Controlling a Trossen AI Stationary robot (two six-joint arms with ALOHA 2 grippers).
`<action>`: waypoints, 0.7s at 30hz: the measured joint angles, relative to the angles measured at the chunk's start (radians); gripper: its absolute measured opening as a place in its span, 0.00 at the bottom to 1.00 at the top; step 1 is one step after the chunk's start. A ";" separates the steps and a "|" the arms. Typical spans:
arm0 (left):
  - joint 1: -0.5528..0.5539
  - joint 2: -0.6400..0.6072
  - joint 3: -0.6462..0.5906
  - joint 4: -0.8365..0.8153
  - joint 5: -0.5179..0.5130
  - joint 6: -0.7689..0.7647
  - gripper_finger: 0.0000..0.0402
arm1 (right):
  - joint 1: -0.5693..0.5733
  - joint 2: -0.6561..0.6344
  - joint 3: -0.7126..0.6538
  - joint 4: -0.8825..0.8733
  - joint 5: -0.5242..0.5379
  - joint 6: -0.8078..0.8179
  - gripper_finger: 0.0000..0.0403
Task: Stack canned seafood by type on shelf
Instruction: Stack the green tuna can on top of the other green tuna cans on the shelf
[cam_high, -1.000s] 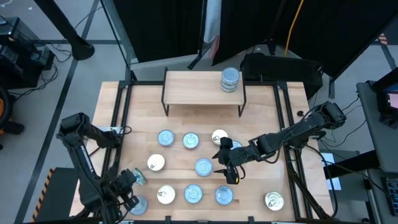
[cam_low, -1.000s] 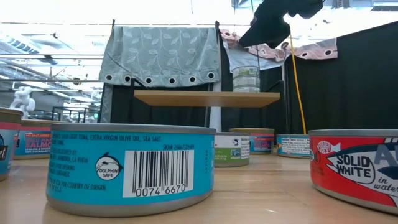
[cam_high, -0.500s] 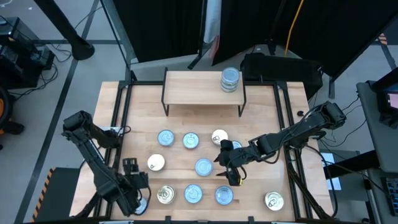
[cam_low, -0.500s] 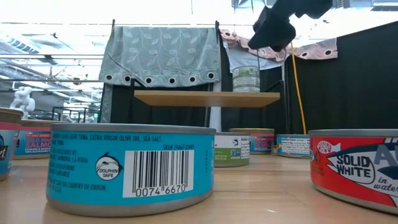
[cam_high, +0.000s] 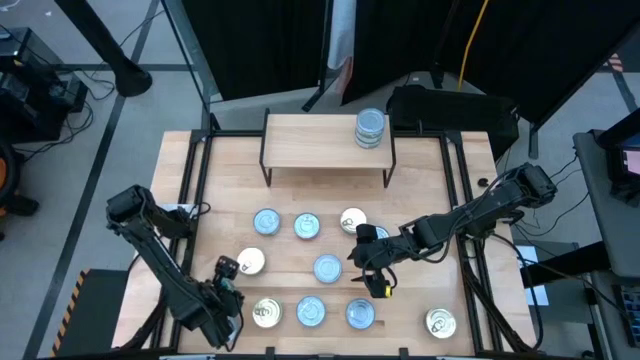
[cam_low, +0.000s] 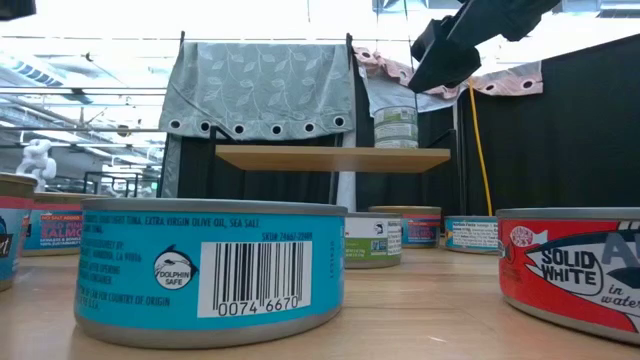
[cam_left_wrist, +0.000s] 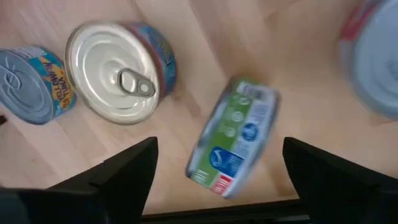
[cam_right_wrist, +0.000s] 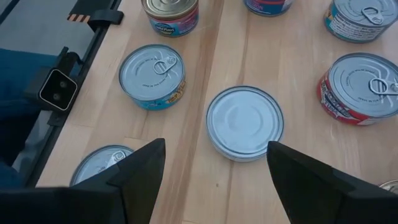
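Since a second ago the left hand (cam_left_wrist: 214, 168) has swung inward and opened wide, empty. Between its fingers a green-sided tin (cam_left_wrist: 233, 137) lies on edge on the surface; lower squarely before closing. Right hand (cam_right_wrist: 214, 165) hovers open over a plain-lidded tin (cam_right_wrist: 244, 122).

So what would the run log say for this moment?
left pincer: open above green-sided tin lying on edge | right pincer: open over plain-lidded tin | shelf: one stack

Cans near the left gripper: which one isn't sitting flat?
The green-labelled can, between the open left gripper's fingers. It lies on its side, label showing, while the gold-lidded can and blue-sided can beside it stand lid-up.
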 joint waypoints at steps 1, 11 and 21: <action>0.003 0.000 -0.017 0.010 -0.001 0.016 0.82 | 0.000 0.000 0.000 0.000 0.000 -0.002 0.68; 0.019 0.001 -0.110 0.035 0.025 0.063 0.57 | 0.000 -0.006 0.050 -0.014 0.005 -0.025 0.68; 0.055 0.000 -0.088 0.060 0.025 0.037 0.34 | 0.013 -0.006 0.087 -0.021 0.007 -0.075 0.68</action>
